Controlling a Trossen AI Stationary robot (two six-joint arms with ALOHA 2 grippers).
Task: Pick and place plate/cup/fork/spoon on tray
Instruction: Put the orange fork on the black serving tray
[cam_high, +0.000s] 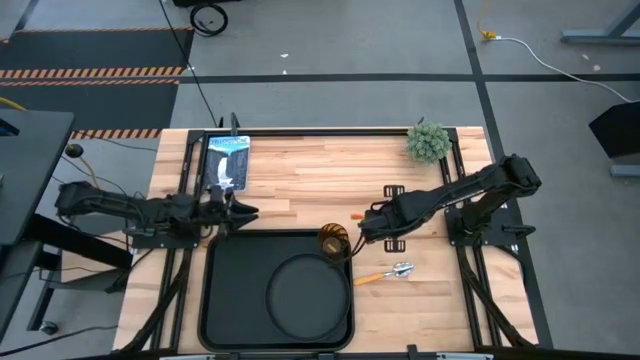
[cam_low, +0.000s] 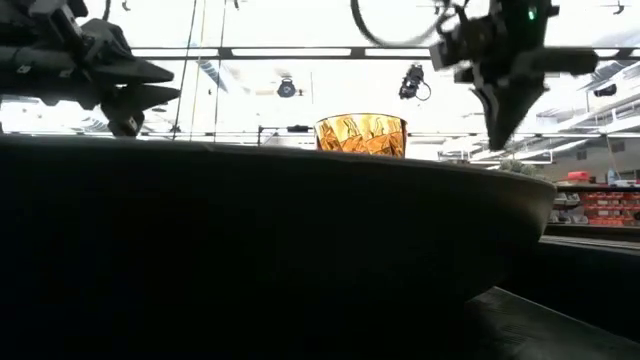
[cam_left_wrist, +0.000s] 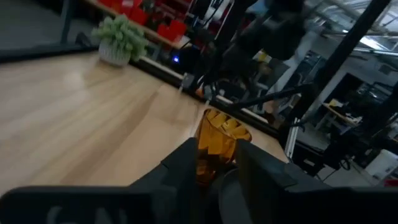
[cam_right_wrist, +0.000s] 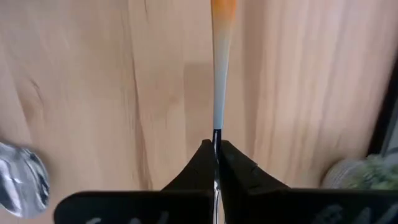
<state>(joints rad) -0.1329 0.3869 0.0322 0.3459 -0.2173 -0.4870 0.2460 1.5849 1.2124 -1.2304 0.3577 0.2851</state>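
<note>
The black tray (cam_high: 225, 300) lies at the table's near middle. The round black plate (cam_high: 310, 295) rests on its right half. The amber cup (cam_high: 334, 241) stands upright at the tray's far right corner and also shows in the low view (cam_low: 361, 134). The spoon (cam_high: 385, 274) lies flat on the wood right of the tray. My right gripper (cam_high: 363, 226) is just right of the cup, shut on the fork (cam_right_wrist: 217, 74). My left gripper (cam_high: 246, 212) is open and empty over the tray's far edge, left of the cup. My right gripper pinches the fork's silver metal end (cam_right_wrist: 216, 134) between its two fingertips. The fork runs on in line with the fingers, its orange handle end (cam_right_wrist: 224, 9) farthest from them. The fingers slant down from the table's right. Whether the fork is clear of the wood, I cannot tell.
A small potted plant (cam_high: 428, 141) stands at the far right. A blue and white packet (cam_high: 227, 160) lies at the far left. Bare wood lies between them, and right of the tray around the spoon.
</note>
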